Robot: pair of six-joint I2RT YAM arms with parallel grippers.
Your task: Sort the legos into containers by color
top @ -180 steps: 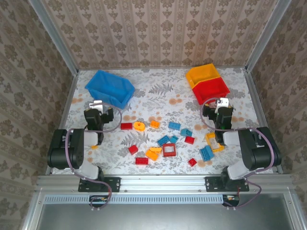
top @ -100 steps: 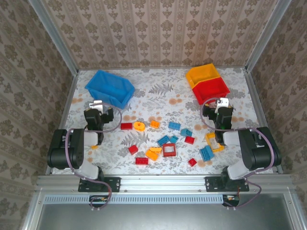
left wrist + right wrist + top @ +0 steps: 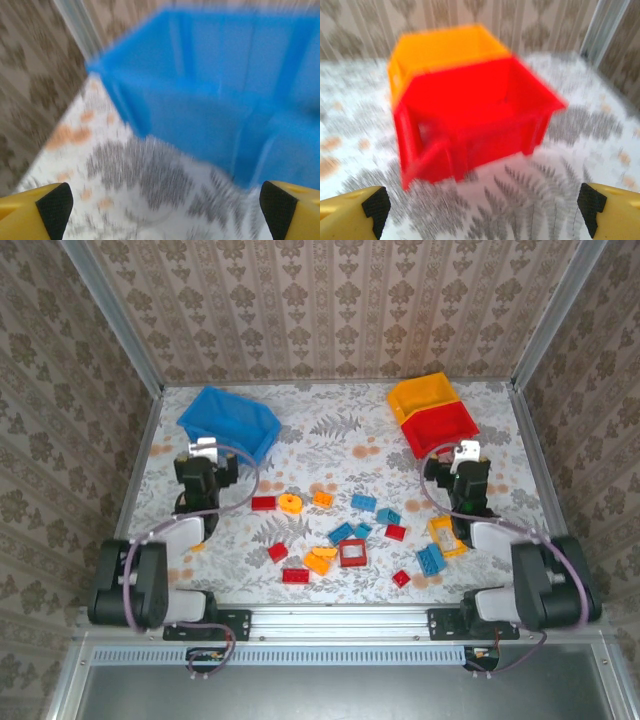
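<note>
The legos lie scattered on the table's middle: a red brick (image 3: 263,503), a round orange one (image 3: 290,503), blue ones (image 3: 363,502), a red frame (image 3: 353,555), a yellow frame (image 3: 443,535). The blue container (image 3: 230,423) stands back left, the yellow-orange container (image 3: 425,393) and red container (image 3: 440,427) back right. My left gripper (image 3: 207,452) is open and empty just short of the blue container (image 3: 225,100). My right gripper (image 3: 465,455) is open and empty in front of the red container (image 3: 475,115), with the yellow-orange one (image 3: 440,47) behind it.
Patterned walls and metal posts (image 3: 140,350) close the table on three sides. A small orange brick (image 3: 197,547) lies under the left arm. Bare floral tabletop (image 3: 340,435) lies between the containers.
Both arms have risen, lifting the grippers a little almost in place. Both wrist views are blurred by motion. The legos have not moved.
</note>
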